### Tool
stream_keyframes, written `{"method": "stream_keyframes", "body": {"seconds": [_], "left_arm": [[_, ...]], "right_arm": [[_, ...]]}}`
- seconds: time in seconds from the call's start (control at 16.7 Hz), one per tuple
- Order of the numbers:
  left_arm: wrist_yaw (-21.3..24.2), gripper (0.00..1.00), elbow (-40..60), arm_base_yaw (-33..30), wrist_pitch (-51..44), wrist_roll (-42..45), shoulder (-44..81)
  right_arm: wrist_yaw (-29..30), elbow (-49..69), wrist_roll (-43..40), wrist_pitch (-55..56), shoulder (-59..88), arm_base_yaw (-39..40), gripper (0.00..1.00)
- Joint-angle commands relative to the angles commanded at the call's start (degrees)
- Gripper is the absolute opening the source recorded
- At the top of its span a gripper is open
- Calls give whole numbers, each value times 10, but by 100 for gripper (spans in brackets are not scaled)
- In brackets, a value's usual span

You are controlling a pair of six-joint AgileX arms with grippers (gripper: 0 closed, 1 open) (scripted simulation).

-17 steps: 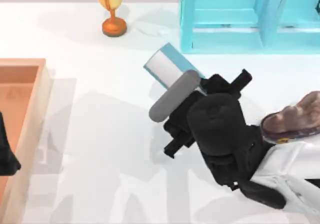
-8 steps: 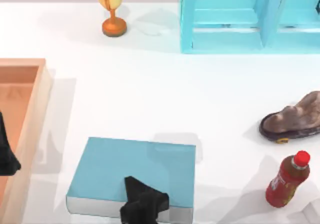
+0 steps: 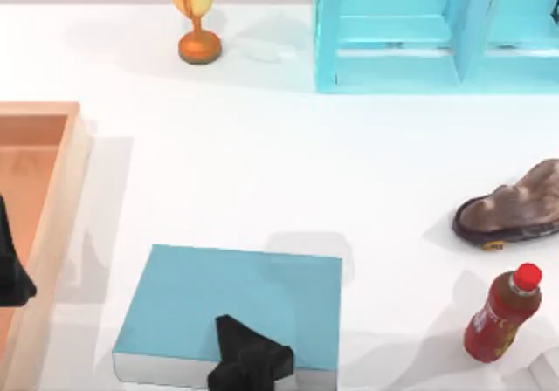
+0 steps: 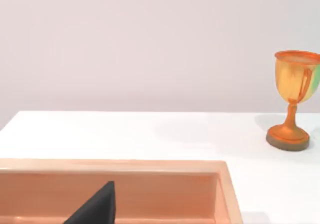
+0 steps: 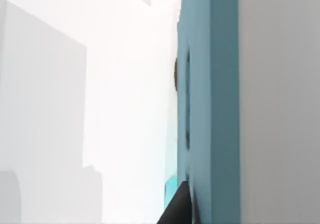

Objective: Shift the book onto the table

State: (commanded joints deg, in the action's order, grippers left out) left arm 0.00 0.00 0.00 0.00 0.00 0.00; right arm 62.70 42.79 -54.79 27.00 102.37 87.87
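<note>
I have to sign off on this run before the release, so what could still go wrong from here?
The book is held above the table near its front edge, with the right pincer over its near side. Pulling away carelessly might drag it toward that edge. A wide swing to the right could also topple the upright bottle. The left pincer sits over the tray, apart from all this.

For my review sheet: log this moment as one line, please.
book held above table, near front edge | right gripper at book's front edge | left gripper parked over tray
</note>
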Motion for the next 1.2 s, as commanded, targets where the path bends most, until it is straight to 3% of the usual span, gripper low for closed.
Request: {"method": "stream_keyframes", "body": {"seconds": [0.96,1.2], "left_arm": [[0,100,0,0,0,0,0],[0,100,0,0,0,0,0]], "right_arm": [[1,-20,4,76,63,1,0],[1,-20,4,76,63,1,30]]}}
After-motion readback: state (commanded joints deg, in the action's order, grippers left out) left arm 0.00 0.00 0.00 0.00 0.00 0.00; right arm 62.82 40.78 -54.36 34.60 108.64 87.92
